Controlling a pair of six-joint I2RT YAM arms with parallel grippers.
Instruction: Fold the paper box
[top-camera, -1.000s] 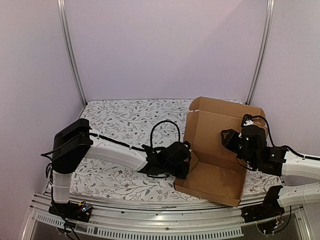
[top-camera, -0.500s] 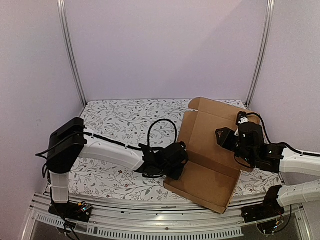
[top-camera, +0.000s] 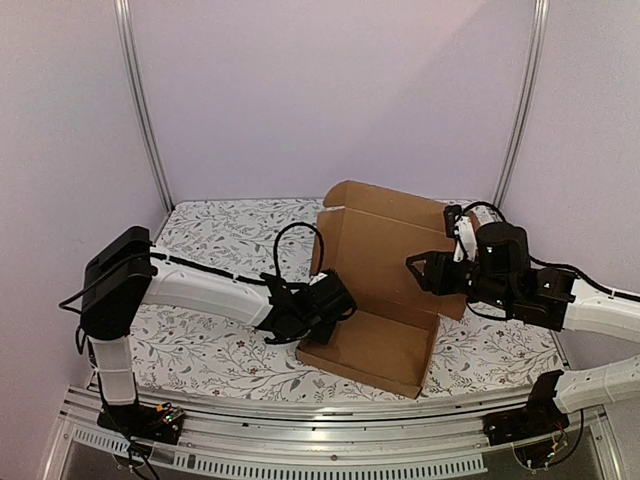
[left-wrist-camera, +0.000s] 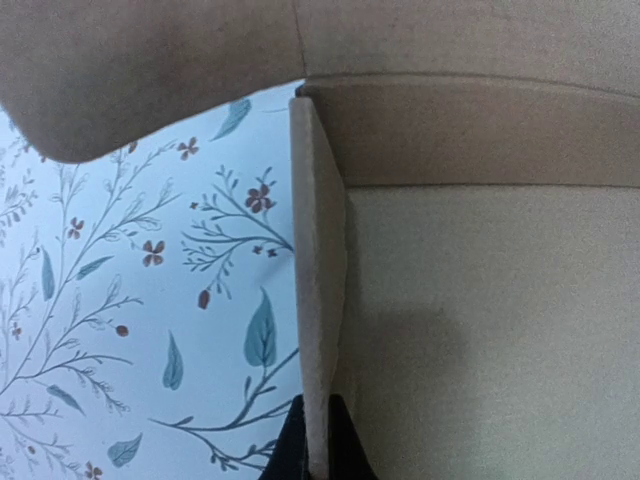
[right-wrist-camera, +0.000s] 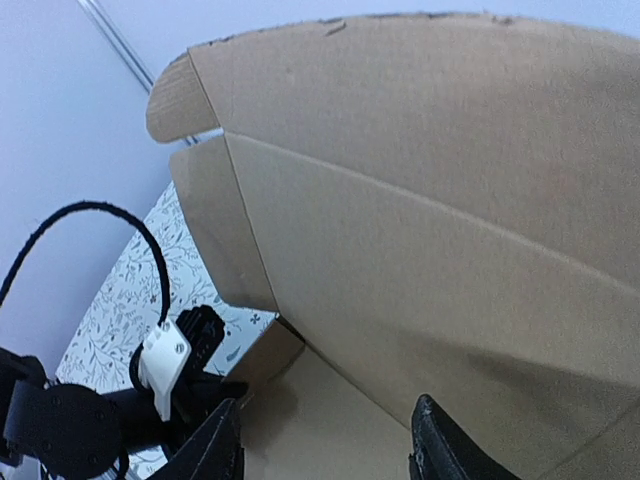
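The paper box (top-camera: 375, 345) is a brown cardboard sheet, partly folded. Its base lies flat on the table and a tall panel (top-camera: 385, 245) stands upright behind it. My left gripper (top-camera: 322, 300) is shut on the box's low left side wall (left-wrist-camera: 318, 300), and in the left wrist view the black tips of that left gripper (left-wrist-camera: 318, 445) pinch the wall's edge. My right gripper (top-camera: 415, 268) hovers over the base, open, facing the upright panel (right-wrist-camera: 420, 230). Nothing sits between the right gripper's (right-wrist-camera: 325, 445) fingers (right-wrist-camera: 220, 450).
A floral tablecloth (top-camera: 230, 240) covers the table. Metal posts (top-camera: 145, 110) stand at the back corners, with purple walls close behind and beside. A metal rail (top-camera: 300, 425) runs along the near edge. A black cable (top-camera: 290, 245) loops above the left wrist.
The box has slid left across the table with my left gripper, which closed on its side wall. My right gripper followed leftwards and opened wider.
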